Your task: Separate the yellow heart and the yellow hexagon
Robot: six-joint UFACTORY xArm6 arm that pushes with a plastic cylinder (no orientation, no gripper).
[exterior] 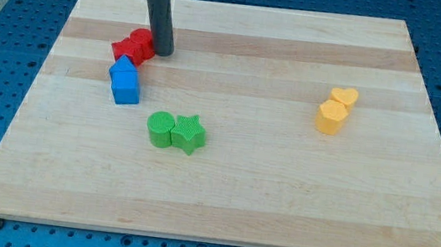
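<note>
My tip [163, 51] touches red blocks [134, 46]; yellow heart [344, 97] seemingly touches yellow hexagon [332, 117].

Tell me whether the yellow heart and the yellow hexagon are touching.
Touching. The camera view shows the yellow heart pressed against the upper edge of the yellow hexagon, with no board visible between them.

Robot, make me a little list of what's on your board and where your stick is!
tip: my tip at the view's upper left, right beside the red blocks
blue block: just below the red ones
green pair: green cylinder and green star, touching, middle
yellow pair: yellow heart above yellow hexagon, touching, the view's right
task state: yellows not yet separated
board: wooden board
</note>
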